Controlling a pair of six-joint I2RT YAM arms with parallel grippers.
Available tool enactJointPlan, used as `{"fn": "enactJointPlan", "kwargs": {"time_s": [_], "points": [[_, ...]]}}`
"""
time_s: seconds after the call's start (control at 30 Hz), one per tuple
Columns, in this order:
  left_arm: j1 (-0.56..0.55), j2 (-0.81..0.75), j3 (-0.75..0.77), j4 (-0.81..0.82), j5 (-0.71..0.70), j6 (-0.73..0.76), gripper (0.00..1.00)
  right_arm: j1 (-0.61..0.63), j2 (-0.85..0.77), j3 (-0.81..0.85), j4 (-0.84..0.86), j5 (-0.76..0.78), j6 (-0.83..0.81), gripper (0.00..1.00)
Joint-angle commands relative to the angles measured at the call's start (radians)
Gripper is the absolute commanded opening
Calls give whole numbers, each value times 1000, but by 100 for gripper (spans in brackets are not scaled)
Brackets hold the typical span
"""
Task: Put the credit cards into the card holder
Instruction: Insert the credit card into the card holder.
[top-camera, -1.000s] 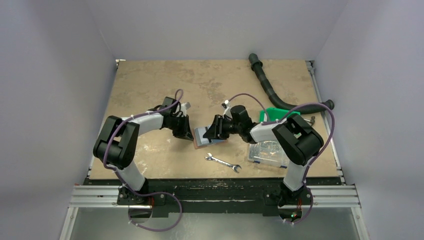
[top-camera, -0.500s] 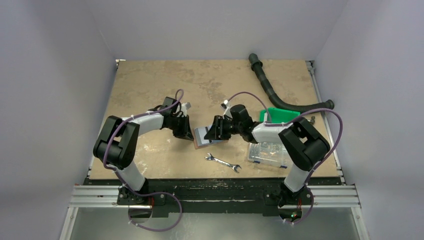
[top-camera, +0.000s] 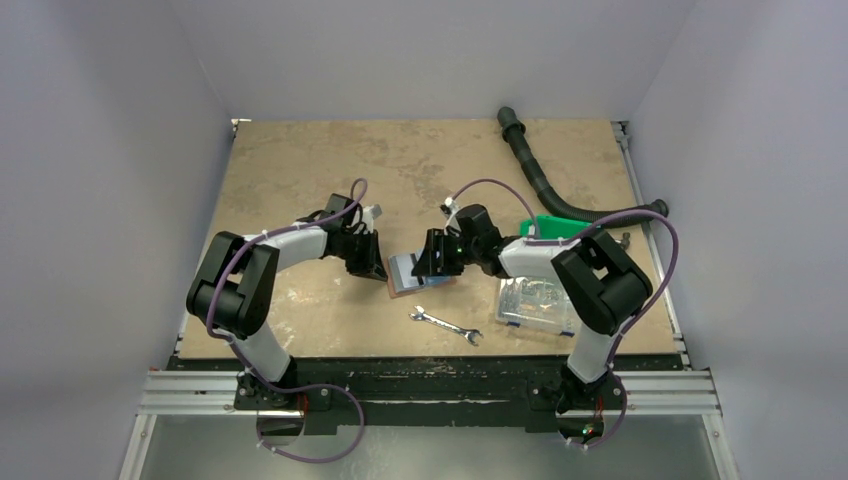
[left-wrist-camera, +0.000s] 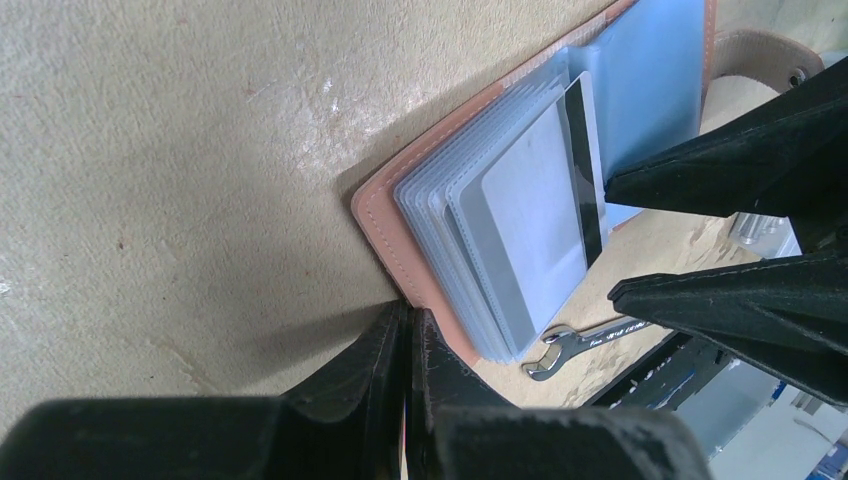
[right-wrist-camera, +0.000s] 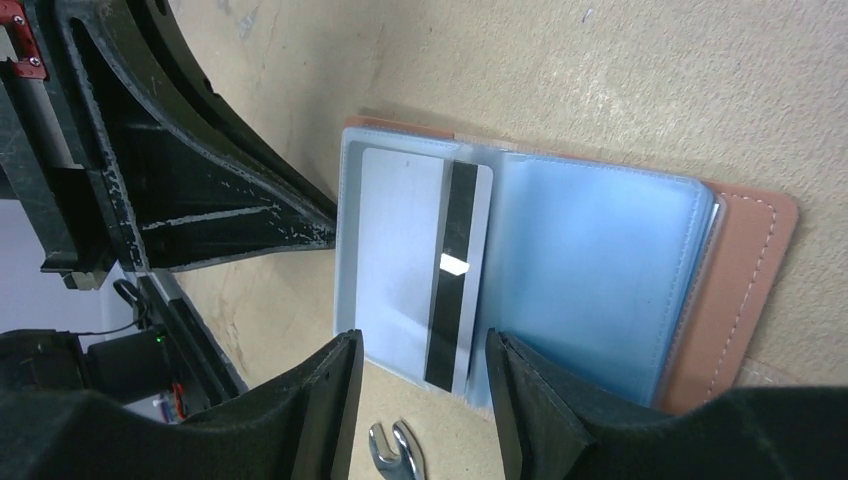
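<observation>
The card holder (top-camera: 408, 272) lies spread open on the table, a reddish-brown cover (right-wrist-camera: 735, 280) with clear sleeves. One light grey-blue credit card (right-wrist-camera: 400, 260) with a black stripe lies flat on its left sleeve stack (left-wrist-camera: 470, 230); I cannot tell whether it is inside a sleeve. No other card shows. My left gripper (left-wrist-camera: 408, 330) is shut on the cover's brown rim (left-wrist-camera: 390, 230) at the holder's left edge. My right gripper (right-wrist-camera: 425, 390) stands open just above the holder, its fingers (right-wrist-camera: 330, 390) straddling the card's near end without touching it.
A steel wrench (top-camera: 446, 326) lies just in front of the holder. A clear plastic compartment box (top-camera: 535, 305) sits under my right arm, a green bin (top-camera: 555, 228) behind it. A black corrugated hose (top-camera: 540, 180) curves along the back right.
My right gripper's jaws have spread wider over the card, and its arm has shifted slightly. The left gripper and the card holder have stayed in place.
</observation>
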Motion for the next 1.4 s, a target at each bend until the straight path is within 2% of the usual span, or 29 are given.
{"fn": "enactJointPlan", "kwargs": {"time_s": [0.0,0.27,0.47,0.53,0.7,0.9,1.37], "points": [[-7,1,2,-23,-49,23,0,3,27,30,39,-8,3,56],[-7,4,3,-21,-49,24,0,19,58,10,239,-146,126,55],[-7,1,1,-23,-53,24,0,33,48,14,256,-175,140,55],[-7,1,1,-24,-54,24,0,27,12,11,206,-140,122,55],[-7,1,3,-25,-53,26,0,19,-52,56,-44,13,-24,59],[-7,3,6,-24,-52,26,0,13,-33,66,-96,45,-69,62],[-7,8,10,-27,-56,29,0,26,82,68,139,-105,49,60]]}}
